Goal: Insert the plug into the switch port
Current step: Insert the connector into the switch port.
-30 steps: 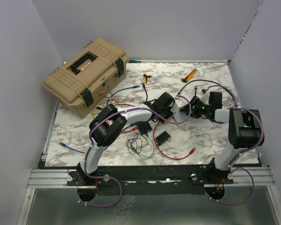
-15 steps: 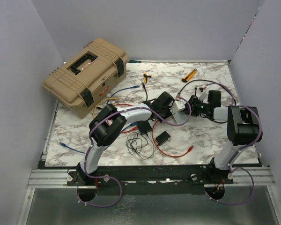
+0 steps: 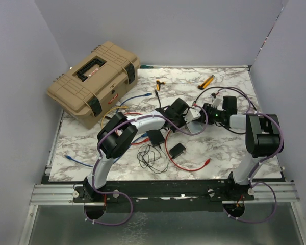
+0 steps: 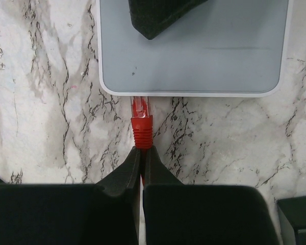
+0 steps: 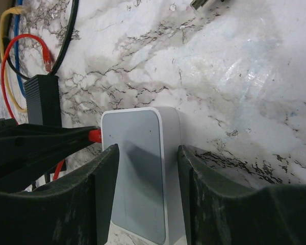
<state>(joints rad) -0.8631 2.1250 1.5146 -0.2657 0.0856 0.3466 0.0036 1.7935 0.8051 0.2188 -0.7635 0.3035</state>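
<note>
While the switch box (image 4: 194, 56) is held tilted up from the marble surface (image 4: 41, 102), the red plug (image 4: 142, 125) sits end-on against the box's near long edge, left of that edge's middle. The plug's clear tip touches the edge and passes just under the rim. The switch port is hidden below that rim in the left wrist view, so the depth of insertion cannot be determined. The left claw (image 4: 142, 153) is clenched on the red boot directly behind the plug, with both fingertips pressed together around it and in line with the plug. The right claw (image 5: 145, 173) straddles the box from the opposite end. One finger (image 5: 107, 194) rests against the broad grey face and the other against the opposite face, so the box is gripped between them. In the top view the two claws meet near the centre of the surface, the left claw (image 3: 186, 116) and the right claw (image 3: 205, 115) on either side of the box (image 3: 195, 115). A black adapter block (image 5: 43, 99) lies just beyond the box, and red cable (image 5: 20, 51) and yellow cable (image 5: 10, 15) loop nearby. A tan toolbox (image 3: 94, 81) stands well apart at the far left corner.
</note>
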